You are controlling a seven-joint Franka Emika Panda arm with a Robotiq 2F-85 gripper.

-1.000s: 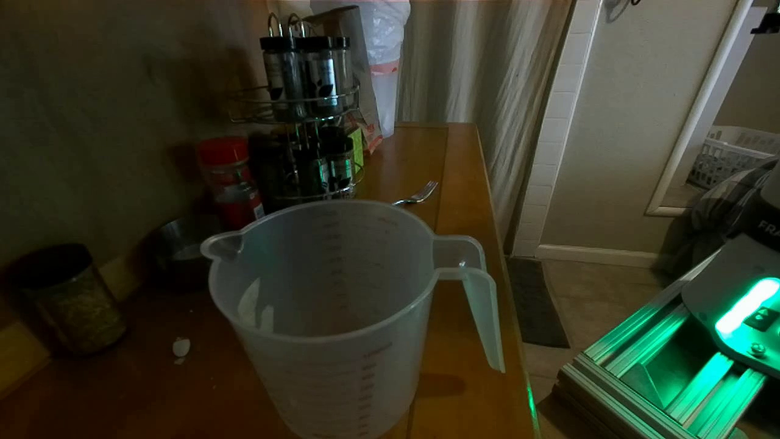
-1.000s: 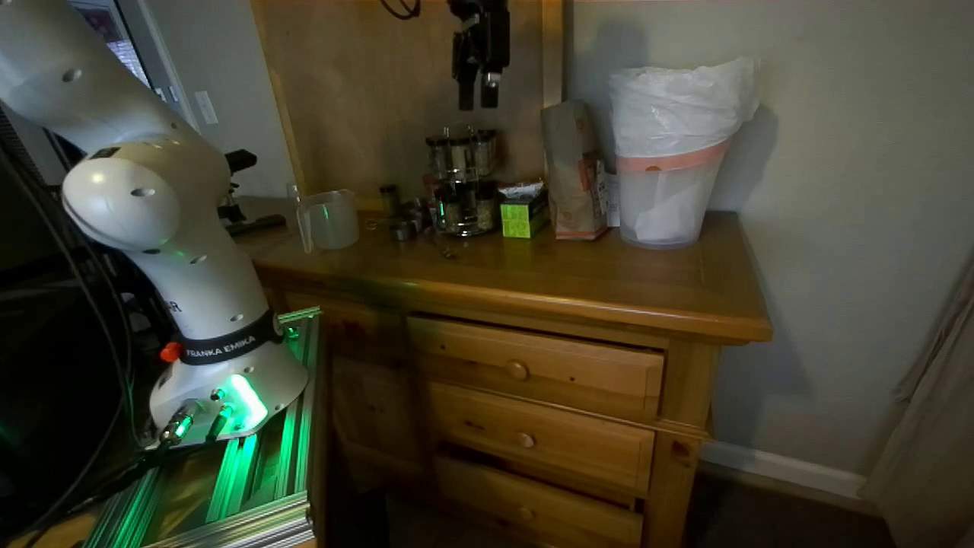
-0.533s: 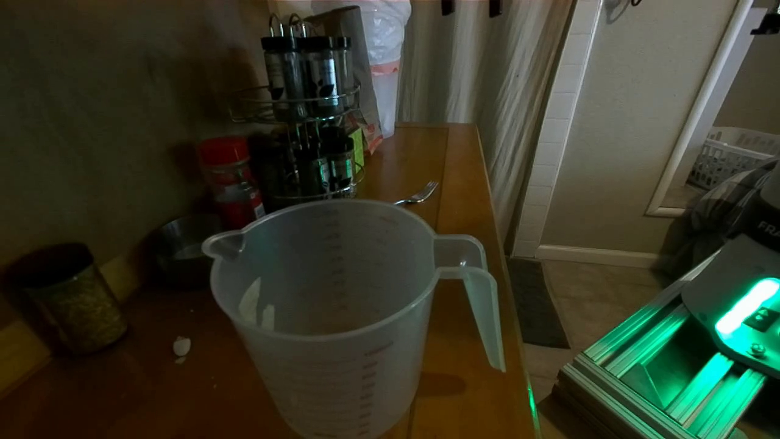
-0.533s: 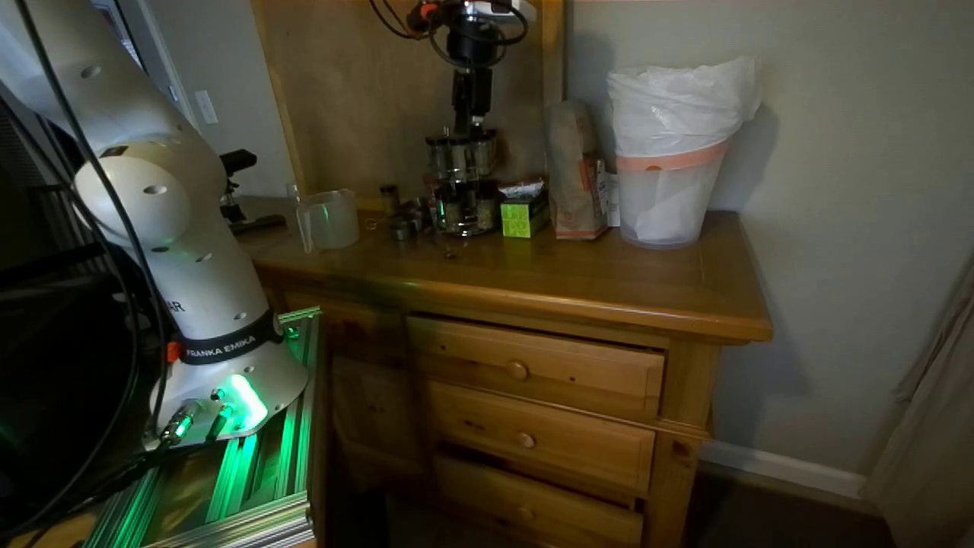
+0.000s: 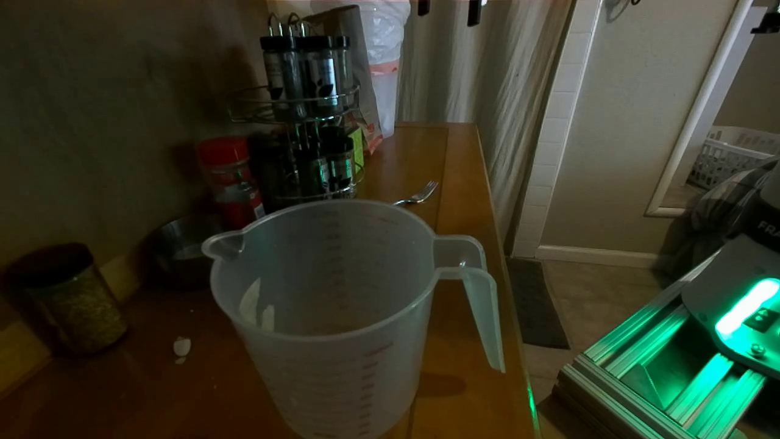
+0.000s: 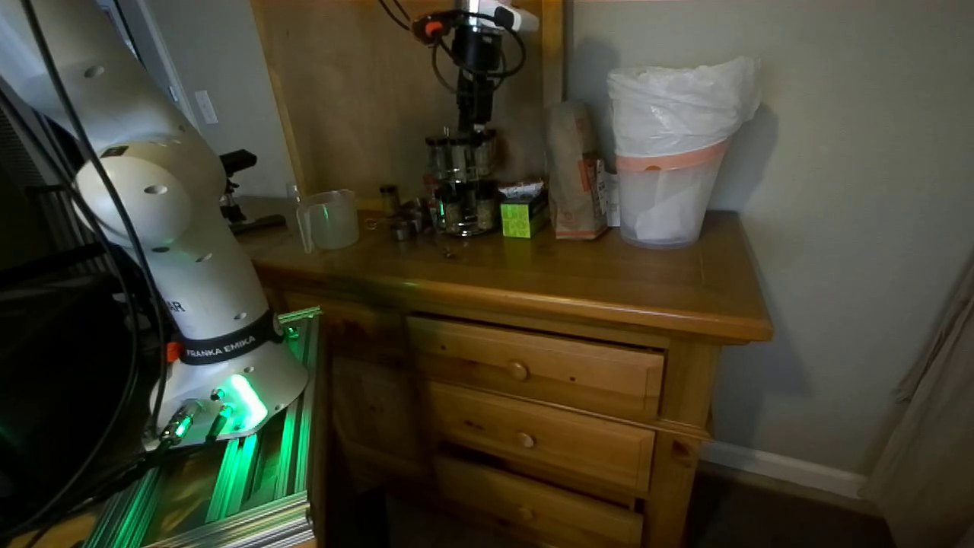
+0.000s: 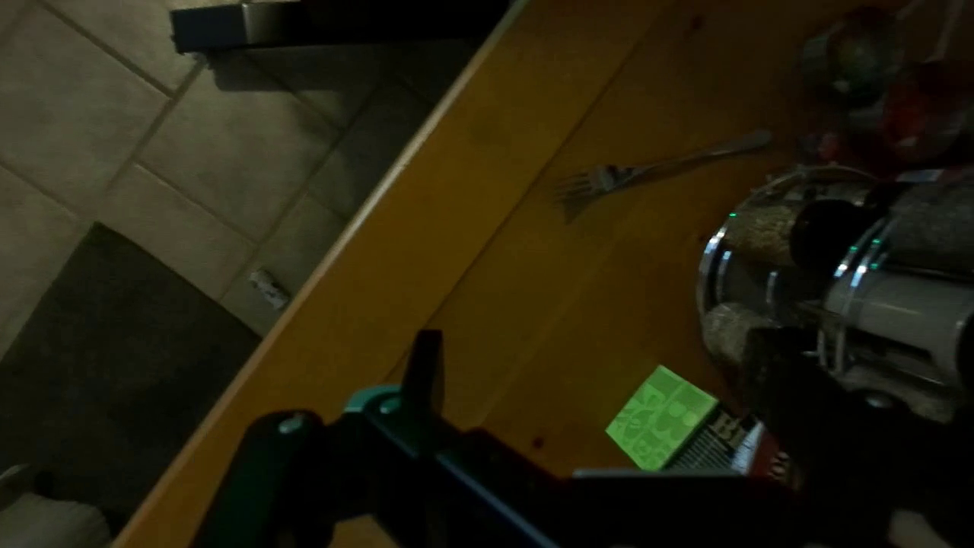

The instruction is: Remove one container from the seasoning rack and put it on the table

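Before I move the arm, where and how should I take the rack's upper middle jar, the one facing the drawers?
Take the jar by its dark lid, probably from above, on the side of the drawers, which it faces. It stands upright, slim and round, its top rising clear of the wire ring. Neighbouring jars crowd both sides, so gripping lower looks tight.

In an exterior view we read "FRANKA EMIKA" on the black band [image 6: 232,345] of the robot arm [image 6: 204,283], with "AR" above it. Print on measuring jug [image 5: 341,381] and spice jars [image 5: 320,73]: too blurred for us.
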